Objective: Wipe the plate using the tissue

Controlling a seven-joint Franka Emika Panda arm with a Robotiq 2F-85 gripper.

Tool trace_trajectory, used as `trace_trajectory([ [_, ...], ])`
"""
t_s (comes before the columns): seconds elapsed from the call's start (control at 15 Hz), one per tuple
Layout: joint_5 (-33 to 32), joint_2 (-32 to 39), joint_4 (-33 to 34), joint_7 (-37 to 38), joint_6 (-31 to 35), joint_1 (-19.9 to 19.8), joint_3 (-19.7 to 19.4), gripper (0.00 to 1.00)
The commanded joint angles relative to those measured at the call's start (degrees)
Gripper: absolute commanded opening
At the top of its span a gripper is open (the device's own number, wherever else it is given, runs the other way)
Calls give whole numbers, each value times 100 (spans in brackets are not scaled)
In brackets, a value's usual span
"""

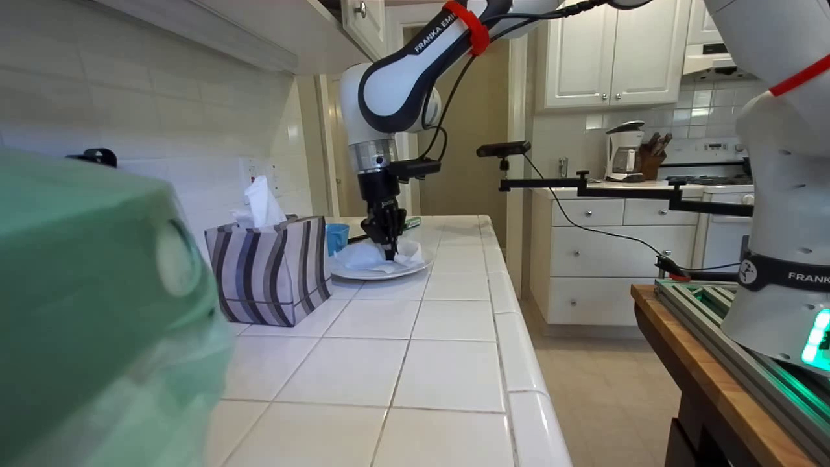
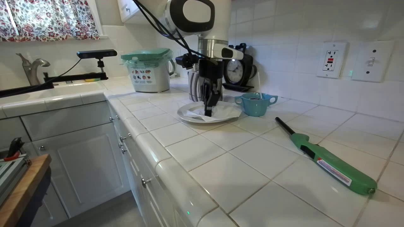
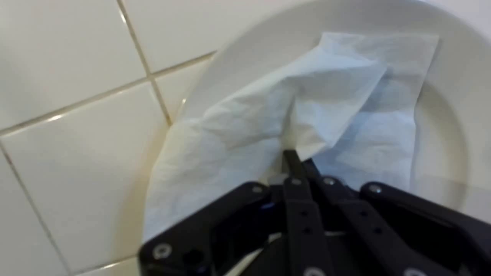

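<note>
The pale round plate lies flat on the white tiled counter. It shows in both exterior views and in the wrist view. The crumpled white tissue is spread over the middle of the plate and reaches past its rim on the left in the wrist view. It also shows in both exterior views. My gripper points down over the plate, its fingertips close together with a fold of the tissue between them. In the exterior views the fingertips are low, at the tissue's level.
The striped tissue box stands beside the plate. A blue two-handled cup is close to the plate's rim. A green lighter lies on the counter. A black clock and a green-lidded bin stand farther back. The counter edge is rounded.
</note>
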Motion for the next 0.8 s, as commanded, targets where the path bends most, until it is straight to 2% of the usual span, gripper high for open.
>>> trace_trajectory([
  [0.0, -92, 196, 224, -24, 173, 35, 32, 0],
  [0.4, -316, 526, 701, -30, 314, 152, 24, 0],
  [0.73, -367, 559, 739, -167, 403, 335, 198, 0],
])
